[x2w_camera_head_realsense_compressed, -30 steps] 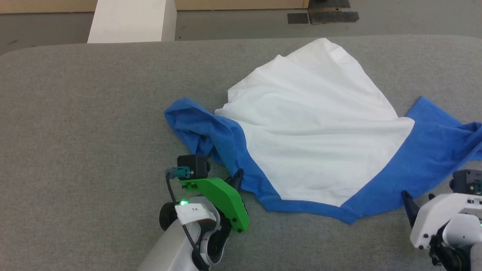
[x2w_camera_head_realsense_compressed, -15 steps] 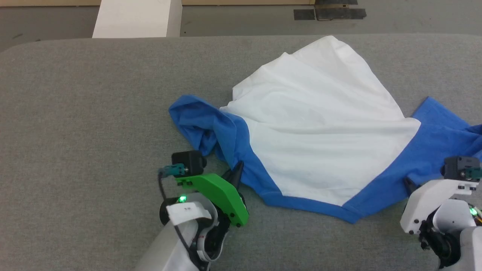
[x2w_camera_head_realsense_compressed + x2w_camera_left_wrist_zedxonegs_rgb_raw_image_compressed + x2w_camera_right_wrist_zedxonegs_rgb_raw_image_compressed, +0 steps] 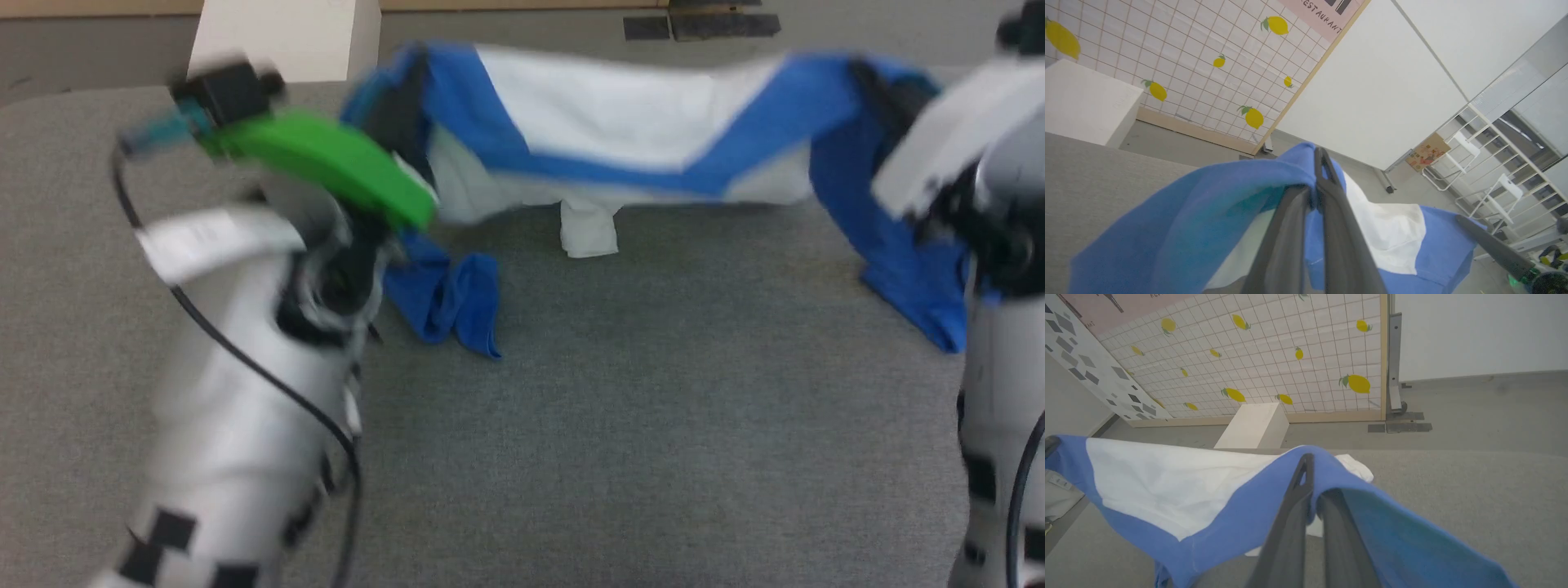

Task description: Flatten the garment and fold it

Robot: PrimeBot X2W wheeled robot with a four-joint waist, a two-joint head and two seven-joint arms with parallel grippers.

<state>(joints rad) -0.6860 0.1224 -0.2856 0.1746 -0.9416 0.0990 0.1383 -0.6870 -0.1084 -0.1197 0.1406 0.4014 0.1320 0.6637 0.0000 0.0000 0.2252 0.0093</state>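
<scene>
Blue-sleeved garment (image 3: 620,122), one, in two end effectors (image 3: 1319,163) (image 3: 1308,473).

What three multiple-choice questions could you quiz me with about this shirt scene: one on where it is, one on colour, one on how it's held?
1. Where is the garment relative to the grey table?
A. Spread flat on it.
B. Under it, on the floor.
C. Held up above it, strung between both arms.

2. What colour are its sleeves?
A. Blue.
B. Red.
C. Yellow.

3. How do the left fingers stand?
A. Wide open.
B. Shut on the garment.
C. Shut on a cup.

Answers:
1 C: the head view shows it stretched between the left fingers and the right fingers, over the table.
2 A: a blue sleeve hangs at each end of the white body.
3 B: the left wrist view shows them pinched together with blue cloth between them.
</scene>
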